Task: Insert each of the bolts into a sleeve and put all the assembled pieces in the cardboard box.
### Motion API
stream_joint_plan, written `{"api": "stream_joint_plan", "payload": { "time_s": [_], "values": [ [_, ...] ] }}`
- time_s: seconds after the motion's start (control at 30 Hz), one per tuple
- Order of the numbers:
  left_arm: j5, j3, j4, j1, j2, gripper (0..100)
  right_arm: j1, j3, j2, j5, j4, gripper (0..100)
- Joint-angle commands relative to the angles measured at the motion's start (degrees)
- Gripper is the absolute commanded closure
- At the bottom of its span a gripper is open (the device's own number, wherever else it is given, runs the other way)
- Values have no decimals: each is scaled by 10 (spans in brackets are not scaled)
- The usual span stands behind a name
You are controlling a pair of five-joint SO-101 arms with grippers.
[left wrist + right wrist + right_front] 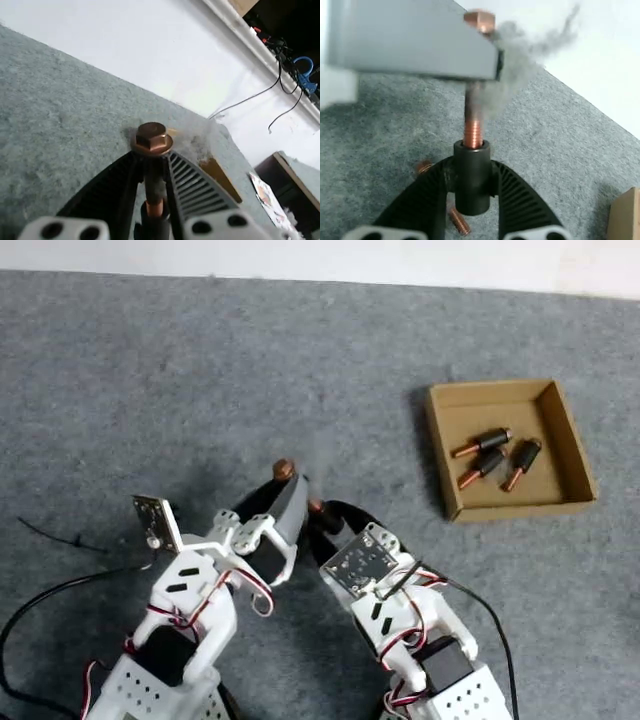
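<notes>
No text, number, label or sign could be read in any view.

- White sheet with coloured print (263, 196), seen past the far edge of the grey carpeted desk (60, 125): the print was too small and blurred to make out.
- Open brown cardboard box (520, 508): the walls showed plain, with no readable mark.
- Small grey circuit board (152, 520) on one arm's wrist: any marks on it were too small to tell.
</notes>
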Motion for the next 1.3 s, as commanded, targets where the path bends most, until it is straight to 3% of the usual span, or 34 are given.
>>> {"api": "stream_joint_plan", "payload": {
  "time_s": [0.0, 0.13, 0.4, 0.6, 0.67, 0.93, 1.27],
  "values": [
    [-33, 11, 27, 32, -7, 995, 13, 58, -13, 4, -17, 993],
    [-81, 11, 57, 73, -7, 995, 13, 58, -13, 4, -17, 993],
    [-81, 9, 56, 51, -7, 982, 14, 58, -13, 4, -17, 993],
    [-40, 11, 61, 45, -7, 778, 14, 58, -13, 4, -17, 993],
    [-39, 9, 67, 44, -7, 751, 14, 58, -12, 4, -16, 993],
    [55, 8, 4, -116, -7, 800, 37, 58, -12, 4, -16, 993],
    [63, 5, 3, -138, -7, 918, 75, 58, -12, 4, -17, 993]
  ]
}}
